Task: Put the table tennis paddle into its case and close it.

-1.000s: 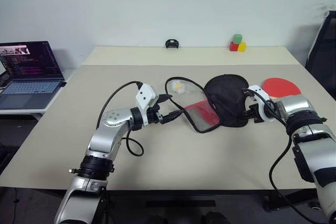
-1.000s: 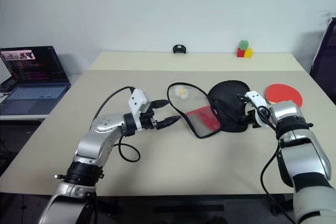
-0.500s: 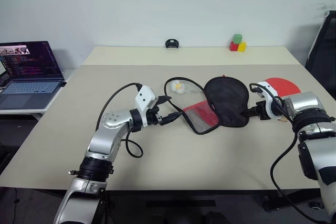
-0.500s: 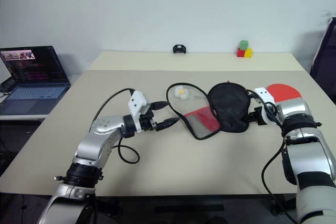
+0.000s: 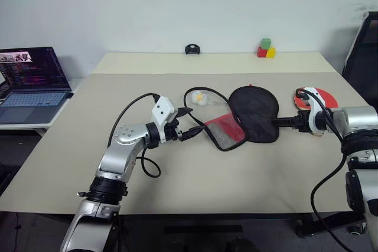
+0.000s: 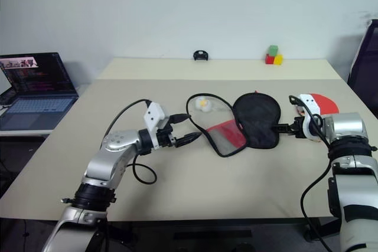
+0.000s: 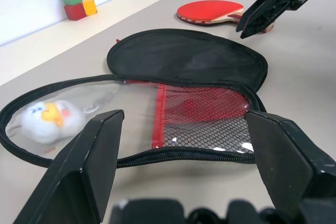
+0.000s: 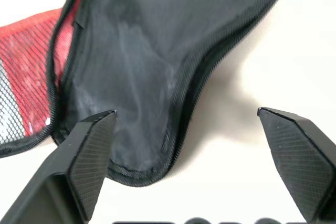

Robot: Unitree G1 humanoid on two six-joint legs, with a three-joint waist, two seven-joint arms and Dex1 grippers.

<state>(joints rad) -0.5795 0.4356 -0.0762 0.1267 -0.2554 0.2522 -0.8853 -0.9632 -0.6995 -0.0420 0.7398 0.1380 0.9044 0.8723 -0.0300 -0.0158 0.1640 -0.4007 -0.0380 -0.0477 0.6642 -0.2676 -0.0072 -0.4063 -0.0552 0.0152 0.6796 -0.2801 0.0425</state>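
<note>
**Case lies open, paddle outside it, both grippers spread and empty**

While the table tennis paddle [image 5: 313, 96] lies flat on the table [image 5: 177, 181], red face up, at about 3 o'clock from the case [image 5: 245, 116], it sits outside the case and apart from it, partly hidden behind the right wrist in the head views. Its light handle tip shows in the left wrist view, pointing toward the right gripper. Case is unzipped and spread flat mid-table: black lining flap [image 6: 257, 119] on the paddle side, red mesh-pocket half [image 5: 225, 130] at 8 o'clock of the flap, black zipper edge looping out toward 10 o'clock. Inside that zipper loop rests a small white plush toy with yellow beak [image 7: 48, 119].

Right gripper [image 5: 282, 122] at 3 o'clock of the case, fingers spread wide, nothing between them; tips close to the flap's edge, contact cannot be told. Left gripper [image 5: 192, 132] at 9 o'clock of the case, jaws wide apart, holding nothing, tips just beside the zipper edge.

Farther out: green, red and yellow blocks [image 5: 266, 49] at the far table edge, about 1 o'clock from the case. Small black object [image 5: 192, 49] at 11 o'clock on the far edge. Open laptop [image 5: 31, 81] on a side table, well apart at 9 o'clock.
</note>
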